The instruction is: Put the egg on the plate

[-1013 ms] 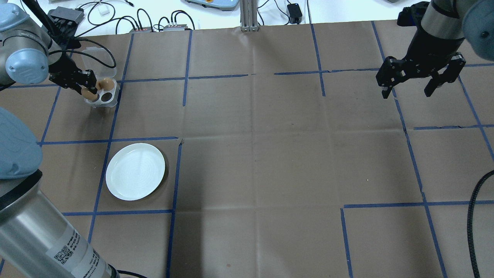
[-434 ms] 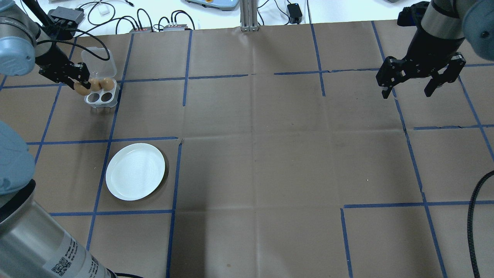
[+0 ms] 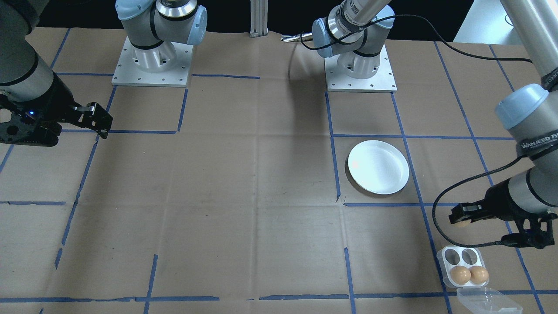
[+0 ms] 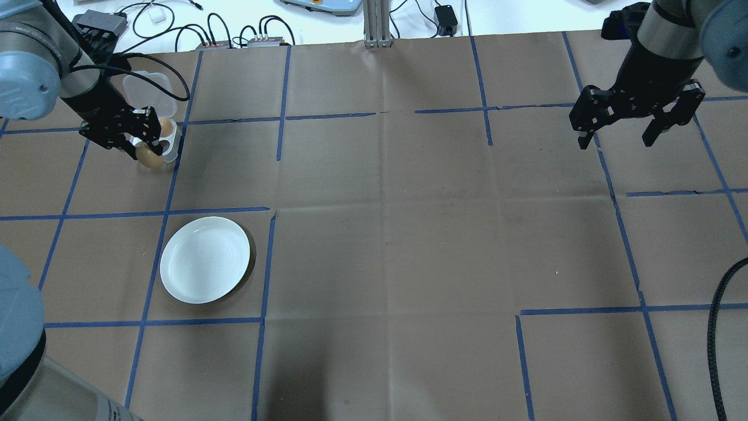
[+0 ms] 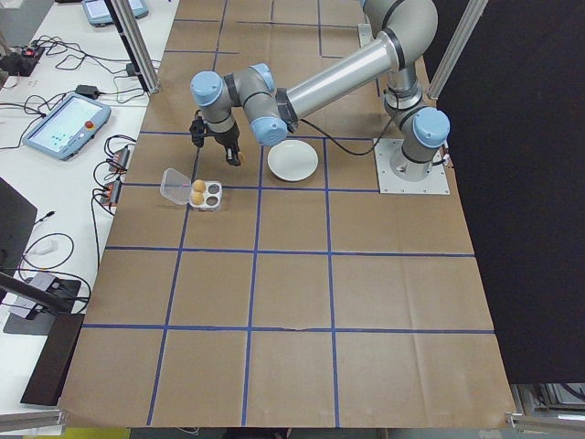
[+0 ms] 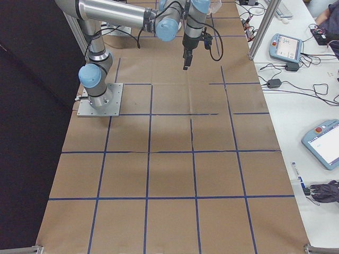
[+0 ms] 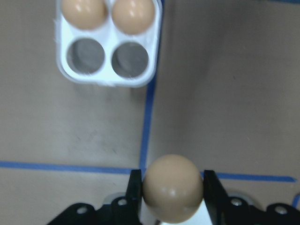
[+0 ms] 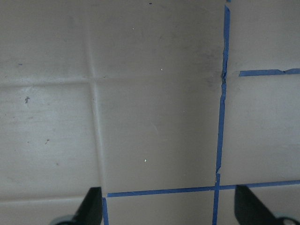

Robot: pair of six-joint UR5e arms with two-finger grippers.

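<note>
My left gripper point(image 4: 149, 153) is shut on a brown egg point(image 7: 172, 187), held above the table just on the near side of the small white egg tray point(image 7: 108, 75). Two more eggs point(image 3: 469, 274) sit in the tray's far holes, and its two nearer holes are bare. The white plate point(image 4: 204, 260) lies flat with nothing on it, about one grid square nearer the robot than the held egg point(image 5: 236, 160). Far across the table, my right gripper point(image 4: 617, 140) hangs open with only brown paper under it.
The tray's clear lid point(image 3: 487, 300) lies open beside it. Blue tape lines grid the brown paper table cover point(image 4: 385, 234). Cables and small boxes point(image 4: 234, 35) lie past the far edge, near an aluminium post point(image 4: 377, 23).
The left gripper has lifted an egg out of the tray, swung a little left, then come toward the plate side of the tray. The right arm has not moved.
</note>
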